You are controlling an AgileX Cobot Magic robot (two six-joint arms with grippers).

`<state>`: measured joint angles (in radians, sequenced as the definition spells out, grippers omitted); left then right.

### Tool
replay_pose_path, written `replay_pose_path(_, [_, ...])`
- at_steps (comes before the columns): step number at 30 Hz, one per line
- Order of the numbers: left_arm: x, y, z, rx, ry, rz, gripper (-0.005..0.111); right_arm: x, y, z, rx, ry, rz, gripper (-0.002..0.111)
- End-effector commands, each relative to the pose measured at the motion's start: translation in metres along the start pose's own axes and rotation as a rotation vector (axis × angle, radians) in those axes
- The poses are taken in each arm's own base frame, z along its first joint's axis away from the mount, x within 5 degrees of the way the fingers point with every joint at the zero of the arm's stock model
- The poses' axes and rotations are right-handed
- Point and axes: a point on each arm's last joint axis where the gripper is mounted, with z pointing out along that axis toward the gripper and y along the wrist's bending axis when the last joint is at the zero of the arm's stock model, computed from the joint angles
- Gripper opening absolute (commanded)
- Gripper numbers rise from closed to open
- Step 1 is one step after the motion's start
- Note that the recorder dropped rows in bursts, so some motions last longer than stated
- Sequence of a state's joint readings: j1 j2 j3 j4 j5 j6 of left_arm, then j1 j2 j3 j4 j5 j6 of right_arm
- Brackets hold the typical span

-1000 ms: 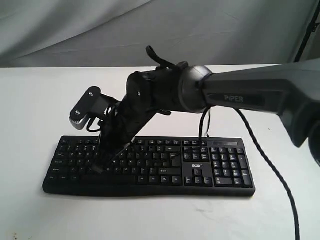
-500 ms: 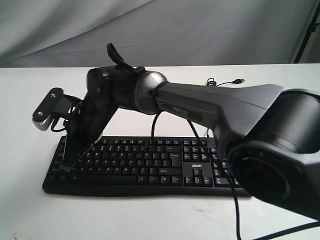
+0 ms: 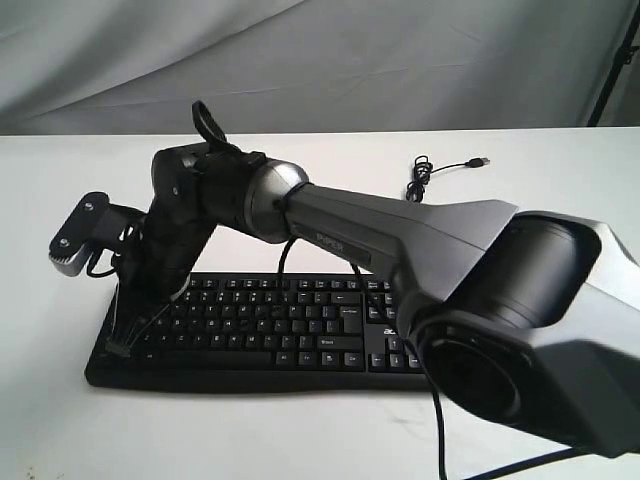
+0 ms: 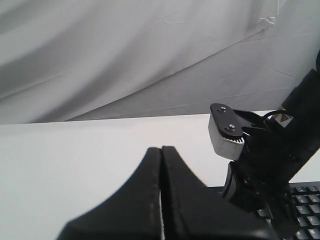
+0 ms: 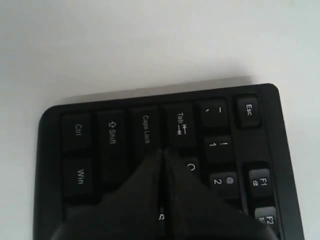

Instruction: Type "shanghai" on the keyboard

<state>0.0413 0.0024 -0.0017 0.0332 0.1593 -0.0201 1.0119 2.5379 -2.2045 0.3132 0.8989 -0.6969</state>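
Observation:
The black keyboard [image 3: 300,330] lies on the white table, its number pad hidden behind my right arm. That arm reaches across it from the right. My right gripper [image 3: 125,345] is shut and points down at the keyboard's left end. In the right wrist view the shut right gripper [image 5: 162,150] has its tips just beside the Caps Lock key [image 5: 145,129] and the Tab key [image 5: 180,125]; the keys under the fingers are hidden. My left gripper [image 4: 161,148] is shut with nothing in it, held above the table to the left of the keyboard [image 4: 305,200].
The thin USB cable [image 3: 445,168] lies coiled on the table behind the keyboard. A grey cloth backdrop [image 3: 320,60] hangs behind the table. The right arm's wrist camera [image 4: 227,131] sits close to the keyboard's left end.
My right arm has swung left along the keyboard, from the middle-left keys to the left end. Its gripper stays shut.

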Motion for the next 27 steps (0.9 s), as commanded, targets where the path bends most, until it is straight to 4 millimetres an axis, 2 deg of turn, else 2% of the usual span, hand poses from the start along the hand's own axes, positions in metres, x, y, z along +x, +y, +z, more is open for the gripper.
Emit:
replay_pose_path(1, [0.0,-0.0004,-0.0001,0.007,-0.006,-0.005,0.0,-0.0027,0.0003,-0.0034,-0.002,-0.009,0.004,0.0])
replay_pose_path(27, [0.0,-0.0004,-0.0001,0.007,-0.006,-0.005,0.0,0.0,0.0019,-0.0004,-0.021,0.009,0.008,0.0])
